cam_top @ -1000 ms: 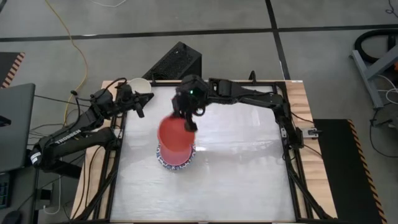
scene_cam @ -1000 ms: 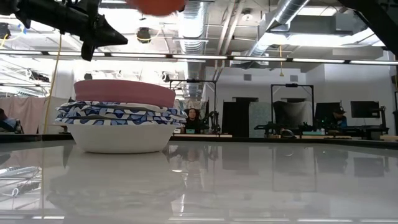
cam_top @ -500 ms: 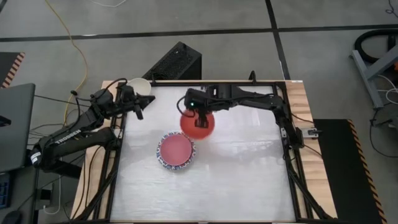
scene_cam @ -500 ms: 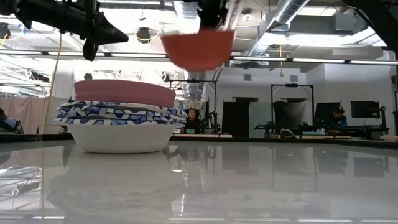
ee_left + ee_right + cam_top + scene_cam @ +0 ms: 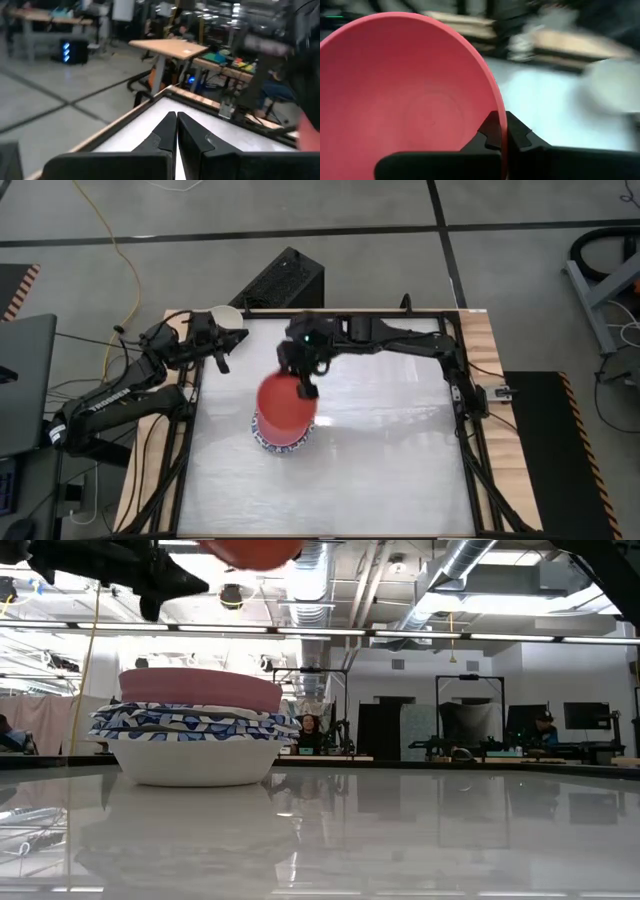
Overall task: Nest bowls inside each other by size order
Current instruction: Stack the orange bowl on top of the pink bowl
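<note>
While the right gripper [image 5: 501,131] pinches the red bowl [image 5: 286,405] above the stack [image 5: 195,730], the left gripper [image 5: 176,131] is clenched at ten o'clock.

Only the brand name Trossen on the left arm can be read from where I stand: no other label, brand, number or sign shows on the bowls, the arms or the counter, and the screens and benches in the room behind are too far off to make out.
</note>
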Controlling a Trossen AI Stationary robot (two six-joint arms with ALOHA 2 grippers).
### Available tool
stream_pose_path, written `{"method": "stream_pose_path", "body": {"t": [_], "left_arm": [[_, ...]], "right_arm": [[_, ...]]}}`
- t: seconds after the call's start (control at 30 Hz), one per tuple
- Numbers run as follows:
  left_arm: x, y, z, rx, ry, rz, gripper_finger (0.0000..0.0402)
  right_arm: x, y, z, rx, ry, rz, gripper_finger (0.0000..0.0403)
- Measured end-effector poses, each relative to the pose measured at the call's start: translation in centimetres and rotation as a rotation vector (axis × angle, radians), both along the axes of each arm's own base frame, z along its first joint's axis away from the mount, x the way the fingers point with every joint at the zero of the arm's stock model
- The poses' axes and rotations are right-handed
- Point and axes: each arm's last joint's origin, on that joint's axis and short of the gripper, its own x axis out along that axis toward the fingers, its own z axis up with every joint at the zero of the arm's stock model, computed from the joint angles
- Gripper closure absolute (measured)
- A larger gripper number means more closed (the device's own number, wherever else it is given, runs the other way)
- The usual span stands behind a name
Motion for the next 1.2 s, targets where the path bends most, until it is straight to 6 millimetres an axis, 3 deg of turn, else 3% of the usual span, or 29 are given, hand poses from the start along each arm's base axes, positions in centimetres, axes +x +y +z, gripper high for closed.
{"method": "stream_pose_path", "body": {"t": [0.13, 0.27, 0.47, 0.6, 0.77, 0.9, 0.97, 1.1, 1.2], "left_arm": [[0.1, -0.3, 0.6, 0.061, -0.037, -0.099, 0.0400], [0.1, -0.6, 0.8, 0.034, -0.058, -0.194, 0.0400], [-0.1, -0.3, -0.1, -0.224, 0.027, -0.071, 0.0400], [-0.4, -0.4, -1.6, -0.395, 0.157, 0.075, 0.0400], [-1.1, -0.4, -3.3, -0.468, 0.310, 0.282, 0.0400], [-1.4, 0.0, -3.1, -0.326, 0.354, 0.436, 0.0400], [-1.1, 0.1, -1.8, -0.179, 0.297, 0.398, 0.0400], [-0.2, -0.5, 1.8, 0.155, 0.044, 0.074, 0.0400], [-0.3, -1.4, 3.7, 0.346, -0.115, -0.170, 0.0400]], "right_arm": [[-0.7, 1.5, -0.8, 0.151, 0.127, 0.079, 0.0395], [-2.3, 1.5, -2.3, 0.210, 0.368, -0.013, 0.0395], [-3.9, -0.8, -5.0, -0.096, 0.670, -0.390, 0.0395], [-3.3, -3.1, -4.8, -0.247, 0.593, -0.460, 0.0395], [-0.7, -4.4, -3.2, -0.189, 0.269, -0.354, 0.0395], [0.7, -3.1, -1.9, -0.037, 0.063, -0.075, 0.0395], [1.0, -1.8, -2.0, 0.034, 0.055, 0.047, 0.0395], [0.6, 0.5, -3.3, 0.118, 0.191, 0.124, 0.0395], [-0.4, 1.4, -4.1, 0.126, 0.343, 0.072, 0.0395]]}}
